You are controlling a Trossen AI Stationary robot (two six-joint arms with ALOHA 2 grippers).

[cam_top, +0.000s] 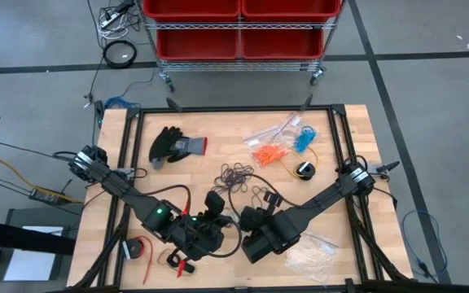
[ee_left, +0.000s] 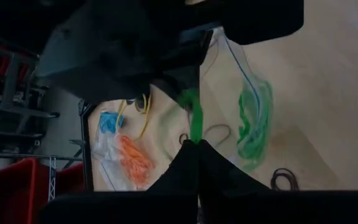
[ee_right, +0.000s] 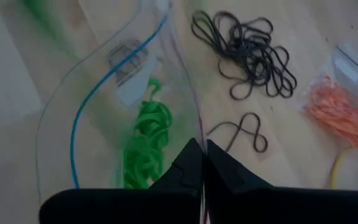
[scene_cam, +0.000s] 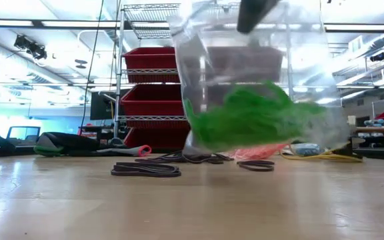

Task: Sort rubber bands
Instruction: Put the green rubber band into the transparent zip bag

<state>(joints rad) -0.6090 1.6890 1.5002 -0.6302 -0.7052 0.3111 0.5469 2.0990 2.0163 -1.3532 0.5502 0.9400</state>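
The right gripper [ee_right: 202, 148] is pinched shut on the edge of a clear zip bag [ee_right: 104, 81]. The left gripper [ee_left: 196, 144] is pinched shut too, on a strand of green rubber bands [ee_left: 194, 118] at the same bag's edge. Both grippers sit close together near the front edge of the tabletop [cam_top: 218, 134], around its middle. The bag hangs between them, lifted off the wood, and it holds a bunch of green bands [scene_cam: 252, 120]. In the low view the bag fills the middle and hides much of what lies behind it.

Just past the grippers, toward the middle of the tabletop, lies a heap of black rubber bands [cam_top: 236, 173], with a few single black loops [scene_cam: 145, 170] near it. Farther back, toward the right rear corner, orange rubber bands [cam_top: 269, 152] and blue rubber bands [cam_top: 304, 140] rest on flat clear bags. A yellow cable [cam_top: 297, 167] curls beside them. A black glove [cam_top: 174, 145] lies toward the left rear corner. Another clear bag [cam_top: 309, 251] lies by the front right corner. Beyond the rear edge stands a rack with red bins [cam_top: 238, 24].
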